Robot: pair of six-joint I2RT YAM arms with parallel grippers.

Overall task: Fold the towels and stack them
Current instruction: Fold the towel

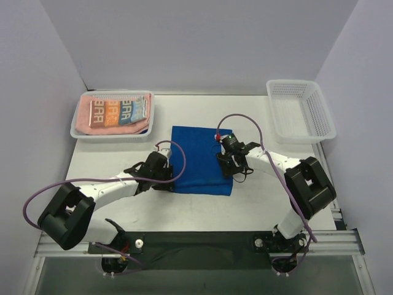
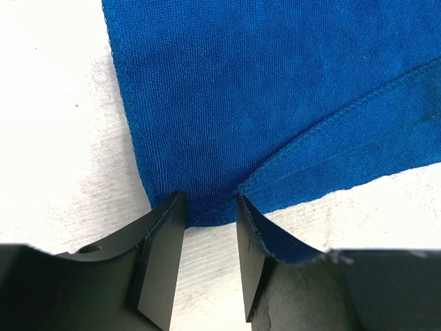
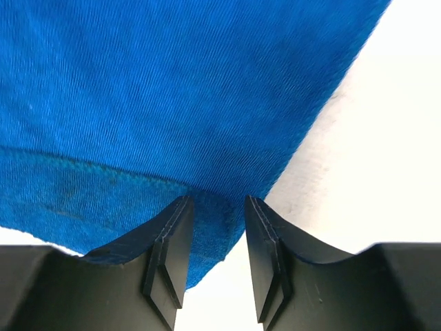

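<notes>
My left gripper [image 2: 209,204] sits low at the near left corner of the blue towel [image 1: 199,158]. Its fingers stand a narrow way apart. The corner lies in the gap between them, and white table [image 1: 92,157] shows through just below the cloth, so the pads are not pressed onto it. A hemmed flap of the towel lies behind my right-hand finger on that side.

My right gripper [image 3: 218,201] mirrors this at the near right corner. It has the same narrow gap, with the corner of the cloth between the fingers but not clamped.

From above, the towel lies flat in the middle of the table between my two wrists, its near edge by my fingers and its far edge well beyond them. The left wrist view shows a hem running across one layer over another, so it may already be doubled, though I cannot tell for sure.

I judge this to be the corner pick for a fold away from me. Next, both pairs of fingers need to close on their corners together. Then I lift evenly and carry the near edge over to meet the far one without dragging the cloth askew.

At the far left, a mesh basket [image 1: 110,136] holds a pink towel [image 1: 81,115] with a lettered towel [image 1: 116,110] on top. A second mesh basket [image 1: 277,132] stands at the far right.
</notes>
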